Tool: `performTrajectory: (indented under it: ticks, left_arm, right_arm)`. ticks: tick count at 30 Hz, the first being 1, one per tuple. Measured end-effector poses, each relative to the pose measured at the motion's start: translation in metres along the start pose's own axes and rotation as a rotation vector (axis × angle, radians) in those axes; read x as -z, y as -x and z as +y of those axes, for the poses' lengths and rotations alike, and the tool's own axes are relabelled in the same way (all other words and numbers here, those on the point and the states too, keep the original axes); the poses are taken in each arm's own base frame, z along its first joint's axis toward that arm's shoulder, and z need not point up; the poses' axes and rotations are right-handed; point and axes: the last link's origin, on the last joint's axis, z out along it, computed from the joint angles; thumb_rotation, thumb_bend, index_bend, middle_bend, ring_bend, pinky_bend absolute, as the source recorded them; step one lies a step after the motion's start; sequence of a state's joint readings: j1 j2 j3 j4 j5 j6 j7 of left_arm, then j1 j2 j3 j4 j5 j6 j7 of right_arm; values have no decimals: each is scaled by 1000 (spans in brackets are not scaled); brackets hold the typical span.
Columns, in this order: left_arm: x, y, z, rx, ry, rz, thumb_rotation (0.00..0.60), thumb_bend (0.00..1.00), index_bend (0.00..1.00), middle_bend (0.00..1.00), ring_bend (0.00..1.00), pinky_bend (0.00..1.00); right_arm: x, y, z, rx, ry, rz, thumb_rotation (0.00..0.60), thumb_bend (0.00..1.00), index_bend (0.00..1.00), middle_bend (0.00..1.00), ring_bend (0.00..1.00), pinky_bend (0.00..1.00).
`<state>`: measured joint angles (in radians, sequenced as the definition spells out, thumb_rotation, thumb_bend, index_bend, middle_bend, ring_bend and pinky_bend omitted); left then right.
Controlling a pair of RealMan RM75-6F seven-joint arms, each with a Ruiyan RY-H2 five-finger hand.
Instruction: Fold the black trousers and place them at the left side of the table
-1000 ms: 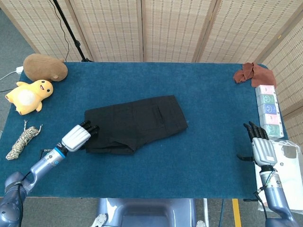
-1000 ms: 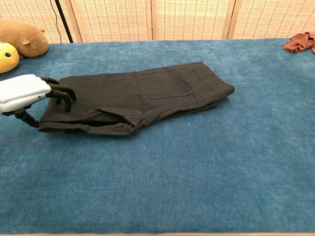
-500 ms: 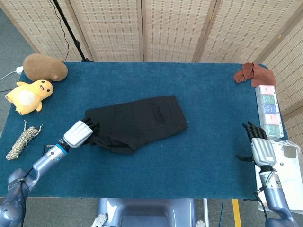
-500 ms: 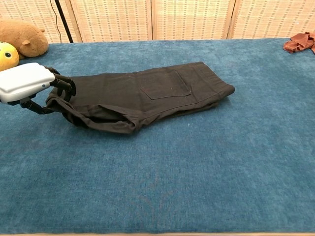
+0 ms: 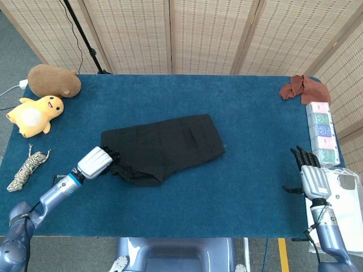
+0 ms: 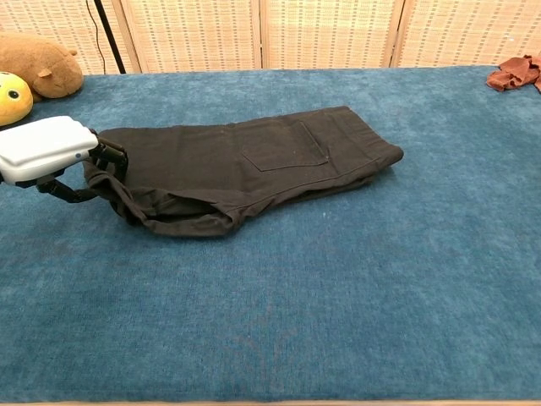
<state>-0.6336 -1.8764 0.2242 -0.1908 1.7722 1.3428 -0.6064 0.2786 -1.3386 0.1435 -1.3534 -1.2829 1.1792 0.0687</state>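
The black trousers [image 5: 164,144] [image 6: 254,165] lie folded lengthwise in the middle of the blue table, back pocket up. My left hand [image 5: 95,162] [image 6: 46,150] grips the trousers' left end; its dark fingers curl into the bunched, slightly lifted cloth. My right hand [image 5: 311,173] rests at the table's right edge, far from the trousers, fingers spread and holding nothing; the chest view does not show it.
A brown plush [image 5: 54,80] and a yellow duck plush [image 5: 35,115] sit at the far left, with a coiled rope [image 5: 27,168] nearer the front. A rust-red cloth [image 5: 303,88] and a box of coloured packs [image 5: 321,131] are at the right.
My left hand has closed on the trousers' left end, bunching and lifting the cloth. The right hand has stayed where it was.
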Motion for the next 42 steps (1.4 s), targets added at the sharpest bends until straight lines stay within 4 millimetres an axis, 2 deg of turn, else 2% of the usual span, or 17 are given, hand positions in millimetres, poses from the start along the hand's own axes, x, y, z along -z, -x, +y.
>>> performTrajectory:
  ticks: [3, 14, 23, 28, 31, 34, 42]
  left_arm:
    - [12, -1, -5, -25, 4, -10, 600, 574, 655, 467, 525, 449]
    - [85, -10, -34, -114, -11, -56, 600, 574, 658, 470, 527, 451]
    - [146, -12, -38, -147, -11, -109, 600, 574, 658, 470, 527, 451]
    - [166, -16, -36, -139, -24, -100, 600, 574, 658, 470, 527, 451]
    - [166, -22, -35, -134, -29, -63, 600, 574, 658, 470, 527, 451]
    - [155, -34, -34, -140, -16, 14, 600, 574, 658, 470, 527, 451]
    - [96, -67, -30, -199, 71, 185, 600, 573, 658, 470, 523, 451]
  right_arm:
    - [0, 0, 0, 0, 1, -1, 600, 0, 0, 0, 0, 0]
    - [0, 7, -2, 15, 1, -24, 600, 0, 0, 0, 0, 0]
    - [-3, 9, 1, 30, 17, -27, 600, 0, 0, 0, 0, 0]
    - [-5, 10, 1, 33, 20, -26, 600, 0, 0, 0, 0, 0]
    - [-5, 9, 2, 32, 21, -24, 600, 0, 0, 0, 0, 0]
    - [-4, 7, 3, 28, 24, -18, 600, 0, 0, 0, 0, 0]
    - [-3, 5, 3, 19, 22, -13, 600, 0, 0, 0, 0, 0]
